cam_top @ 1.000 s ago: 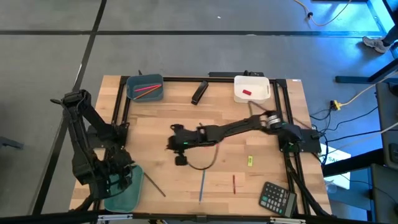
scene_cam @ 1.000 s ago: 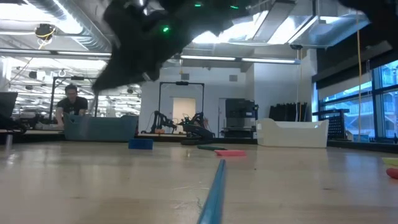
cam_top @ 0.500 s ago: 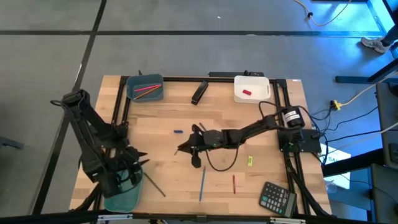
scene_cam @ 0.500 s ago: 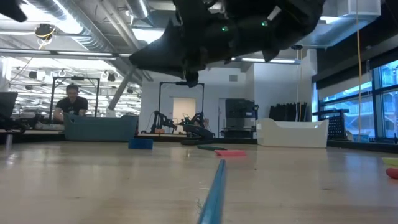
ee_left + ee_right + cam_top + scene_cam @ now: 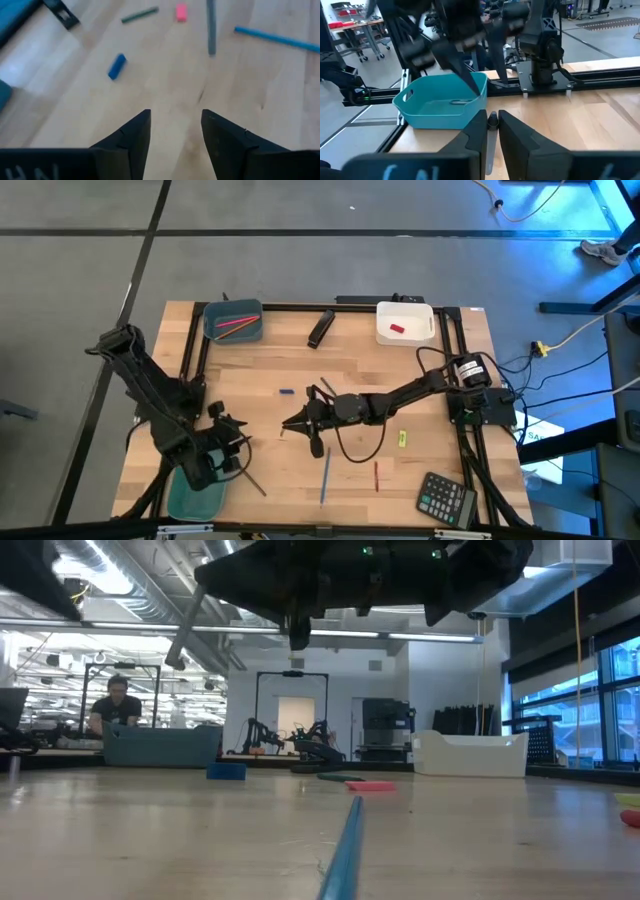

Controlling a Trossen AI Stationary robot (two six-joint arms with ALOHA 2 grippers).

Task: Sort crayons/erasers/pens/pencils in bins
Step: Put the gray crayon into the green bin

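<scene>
From above, the left gripper (image 5: 232, 448) hovers beside the teal bin (image 5: 193, 496), and the right gripper (image 5: 300, 423) is mid-counter (image 5: 250, 370). Left wrist view: fingers (image 5: 131, 135) spread over bare wood. Right wrist view: fingers (image 5: 476, 131) pinch a grey pen (image 5: 491, 136) facing the bin.

Teal bin (image 5: 442, 102), blue pencil (image 5: 325, 476), red eraser (image 5: 397, 329), white bin (image 5: 405, 323)

Even, bright light from overhead; ceiling strips (image 5: 420, 637) glare white in the low view, where the arm above is a dark, smeared silhouette. The blue pencil (image 5: 343, 850) blurs close to the lens. A blue cast tints the floor at top right from above. Shadows on the tabletop (image 5: 380, 370) are faint and soft
</scene>
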